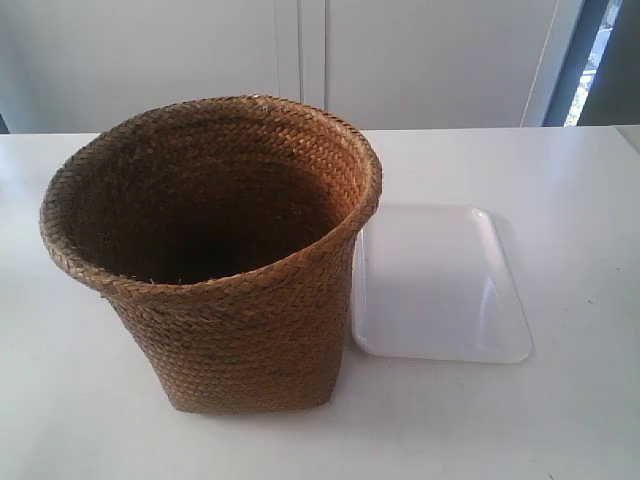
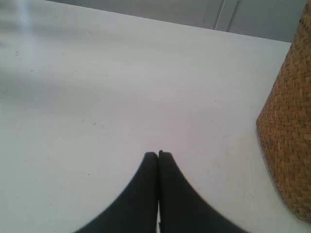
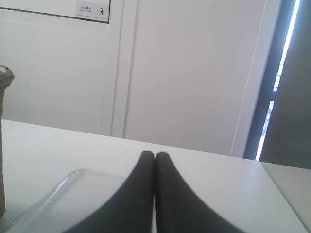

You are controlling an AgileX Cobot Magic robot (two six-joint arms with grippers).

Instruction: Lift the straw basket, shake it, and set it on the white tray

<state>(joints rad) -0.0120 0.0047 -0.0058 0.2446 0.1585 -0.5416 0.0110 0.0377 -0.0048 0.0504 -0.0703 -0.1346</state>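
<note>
The straw basket [image 1: 215,250] stands upright on the white table, brown and woven, with a dark inside. Just to its right in the exterior view lies the white tray [image 1: 440,285], flat on the table and partly hidden behind the basket's rim. Neither arm shows in the exterior view. My left gripper [image 2: 158,154] is shut over bare table, with the straw basket's wall [image 2: 289,131] off to one side and apart from it. My right gripper [image 3: 155,155] is shut with nothing in it, hovering at the white tray's edge [image 3: 53,194]; a sliver of the straw basket [image 3: 4,145] shows at the frame's border.
The white table [image 1: 560,200] runs back to a pale wall with panel seams [image 1: 300,60]. A dark window frame [image 1: 590,60] stands at the back right. A small sign [image 3: 92,9] hangs on the wall.
</note>
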